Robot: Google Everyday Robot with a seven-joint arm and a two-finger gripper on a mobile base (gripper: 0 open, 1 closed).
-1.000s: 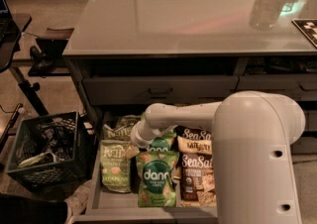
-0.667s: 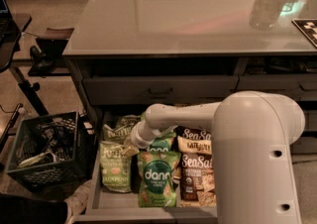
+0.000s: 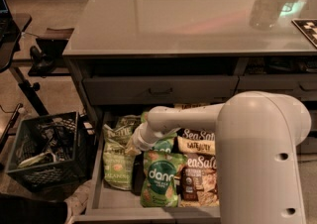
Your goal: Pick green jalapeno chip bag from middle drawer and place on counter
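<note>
The middle drawer [image 3: 95, 188] is pulled open below the counter [image 3: 188, 15]. The green jalapeno chip bag [image 3: 117, 164] lies flat at the drawer's left side, with its "Kettle" lettering toward the back. My white arm reaches in from the right. The gripper [image 3: 132, 147] is down in the drawer at the bag's upper right edge, between it and a "dang" bag. The arm's wrist hides where the gripper meets the bag.
A brighter green "dang" bag [image 3: 159, 184] and brown "Sea Salt" bags [image 3: 199, 176] lie to the right in the same drawer. A shut shallower drawer [image 3: 158, 90] sits above. A black crate [image 3: 47, 149] of clutter stands on the floor at left.
The gripper has closed, staying in nearly the same place. The bags have shifted slightly.
</note>
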